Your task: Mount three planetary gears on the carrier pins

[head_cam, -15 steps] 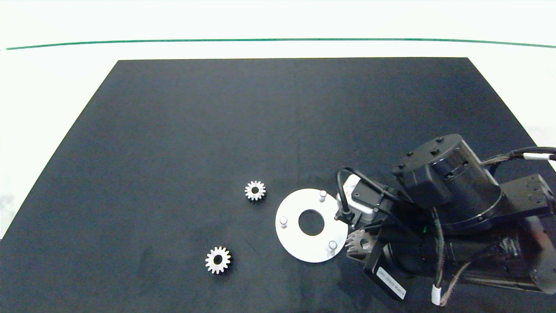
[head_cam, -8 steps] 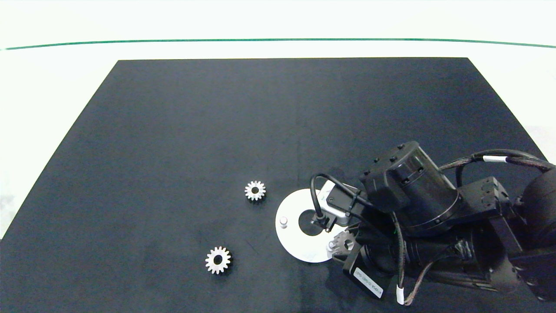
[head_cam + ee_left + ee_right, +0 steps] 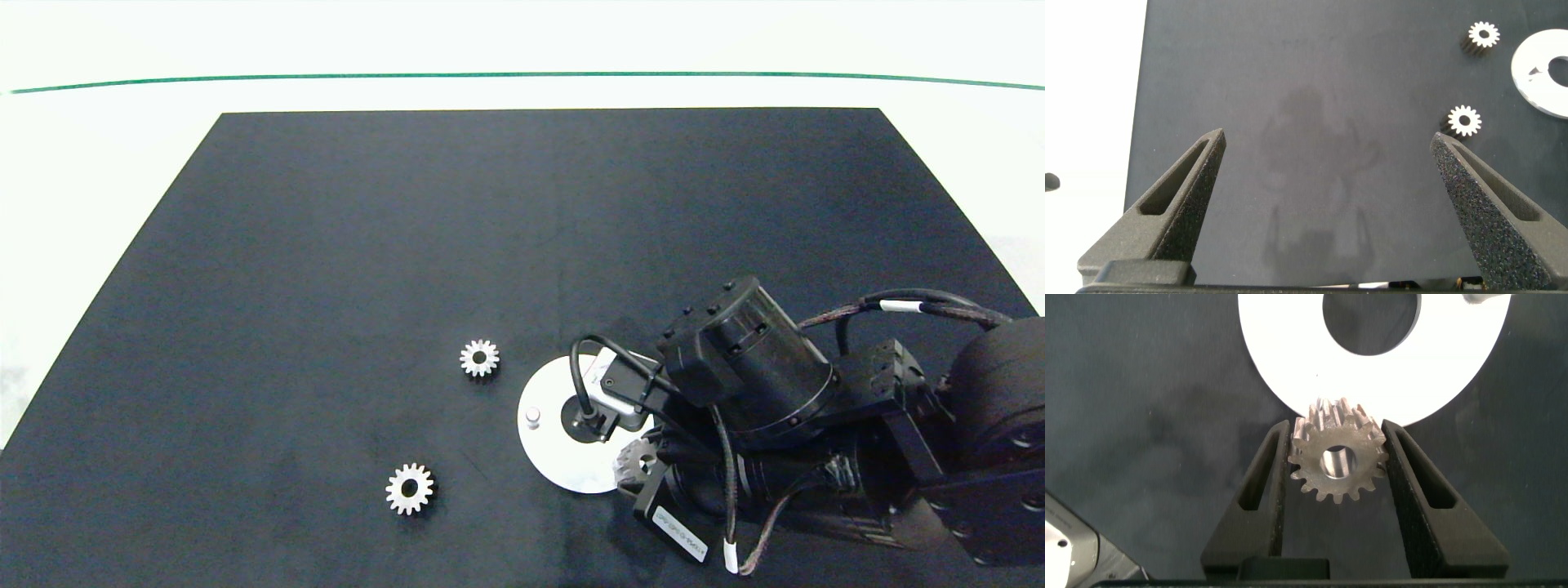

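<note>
The white carrier disc (image 3: pixel 549 445) lies on the black mat, and one carrier pin (image 3: pixel 532 416) stands clear on its left side. My right arm covers the other pins. My right gripper (image 3: pixel 1337 434) is shut on a silver planetary gear (image 3: pixel 1337 461), held flat over the rim of the disc (image 3: pixel 1290 351). In the head view this gear (image 3: pixel 639 464) sits at the disc's lower right edge. Two loose gears (image 3: pixel 479 358) (image 3: pixel 410 488) lie on the mat left of the disc. My left gripper (image 3: pixel 1327 139) hangs open over bare mat, away from the parts.
The black mat (image 3: pixel 326 245) covers most of the white table, with a green line near the far edge. My right arm's body (image 3: pixel 759 384) and its cable overhang the disc's right half.
My right arm has moved left with the gear, from just beside the disc to over its lower right rim. The loose gears and the disc have not moved.
</note>
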`<state>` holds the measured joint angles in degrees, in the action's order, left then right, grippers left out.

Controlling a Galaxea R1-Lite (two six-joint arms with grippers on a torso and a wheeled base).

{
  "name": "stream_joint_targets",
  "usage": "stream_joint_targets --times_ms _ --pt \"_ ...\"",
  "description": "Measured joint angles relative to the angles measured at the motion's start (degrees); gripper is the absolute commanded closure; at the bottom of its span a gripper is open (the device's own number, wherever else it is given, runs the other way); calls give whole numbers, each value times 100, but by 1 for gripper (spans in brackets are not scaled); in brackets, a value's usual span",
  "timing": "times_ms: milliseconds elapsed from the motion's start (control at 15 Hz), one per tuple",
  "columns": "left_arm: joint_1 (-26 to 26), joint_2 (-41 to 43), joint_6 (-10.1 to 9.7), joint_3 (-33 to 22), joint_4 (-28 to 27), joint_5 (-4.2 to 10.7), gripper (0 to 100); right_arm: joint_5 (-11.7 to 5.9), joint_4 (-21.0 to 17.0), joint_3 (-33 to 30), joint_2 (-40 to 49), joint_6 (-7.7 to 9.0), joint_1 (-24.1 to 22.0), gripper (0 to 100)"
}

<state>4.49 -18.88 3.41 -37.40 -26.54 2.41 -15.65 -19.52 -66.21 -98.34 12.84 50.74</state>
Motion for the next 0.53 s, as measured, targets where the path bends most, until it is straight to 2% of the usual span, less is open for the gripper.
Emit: stream_joint_targets --times_ms 533 --pt "0 15 0 -2 -2 0 0 0 6 -223 -94 -17 4 90"
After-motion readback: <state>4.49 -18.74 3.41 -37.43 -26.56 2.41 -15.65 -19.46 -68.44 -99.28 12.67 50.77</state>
